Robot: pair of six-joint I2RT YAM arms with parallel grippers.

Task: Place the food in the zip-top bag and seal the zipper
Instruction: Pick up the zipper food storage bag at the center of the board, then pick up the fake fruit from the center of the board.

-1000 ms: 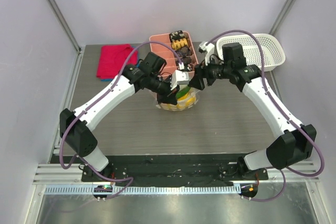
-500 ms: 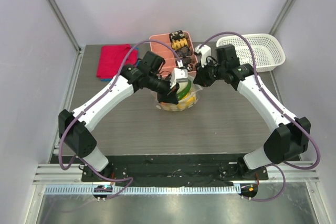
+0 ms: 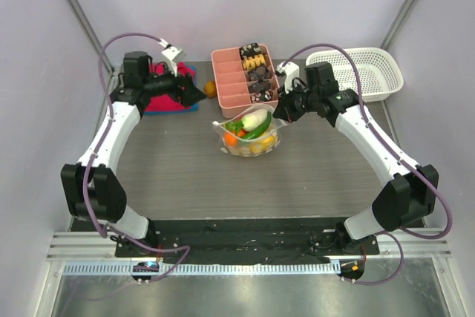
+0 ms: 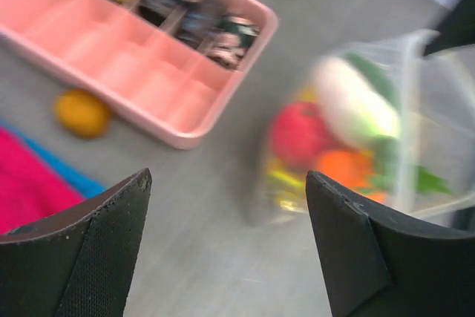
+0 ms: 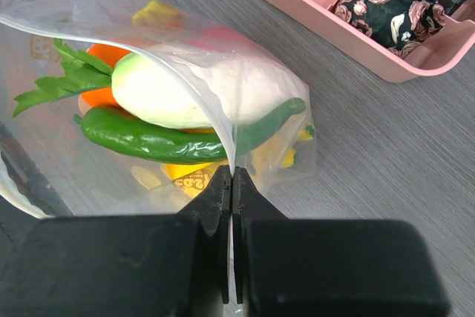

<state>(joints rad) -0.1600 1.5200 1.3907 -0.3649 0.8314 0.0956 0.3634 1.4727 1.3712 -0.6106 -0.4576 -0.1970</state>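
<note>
Presently, the zip-top bag [image 3: 252, 145] is seen standing on the grey table [image 3: 185, 176], just in front of the pink divided tray [image 3: 231, 79] and between the two arms. Its mouth is turned upward and is not pressed together. Plastic food is packed inside it: a white piece with a green end [image 5: 193, 98], a long green pepper [image 5: 148, 142], an orange carrot with green leaves [image 5: 111, 55] and some yellow pieces [image 5: 185, 171] lower down. A red fruit [image 4: 297, 135] is also made out through the film in the left wrist view, though it is blurred there.

The right gripper [image 5: 231, 183] is clenched on the bag's right edge. The thin film is pinched between the two black jaws, which are pressed flat together, and the edge is lifted a little from the table.

The left gripper [image 3: 194, 96] is released. Its fingers [image 4: 74, 250] are spread wide with nothing between them, and it is held above the table beside the red cloth [image 3: 152, 72], well apart from the bag.

One small orange fruit [image 3: 211, 88] is left outside the bag. It lies on the table just beside the left long side of the tray, near the cloth. A white mesh basket [image 3: 364, 72] is placed at the far right corner.
</note>
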